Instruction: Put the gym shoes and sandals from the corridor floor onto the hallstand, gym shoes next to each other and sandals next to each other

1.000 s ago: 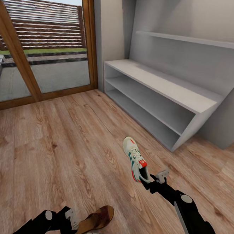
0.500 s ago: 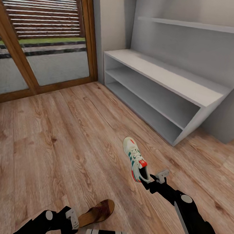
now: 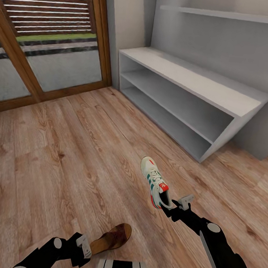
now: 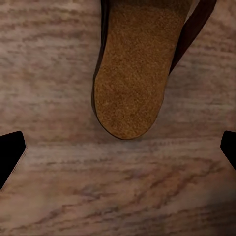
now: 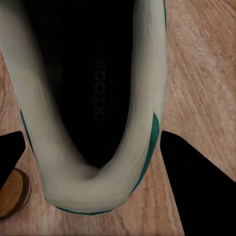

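One gym shoe, off-white with green stripes and a red tongue label, hangs above the corridor floor. My right gripper is shut on its heel. In the right wrist view the shoe's heel collar sits tight between both fingers. One brown sandal lies flat on the floor by my left gripper, which is open. In the left wrist view the sandal's heel lies just beyond the spread fingertips, untouched. The hallstand stands at the upper right with bare shelves.
A wood-framed glass door fills the far left wall, beside the hallstand's far end. Open wood floor stretches between me and the rack. The hallstand's slanted side panel meets the floor at the right.
The camera has moved, so the floor, door and hallstand sit higher in the picture. The gym shoe stays in my right gripper. My left gripper has edged slightly toward the sandal.
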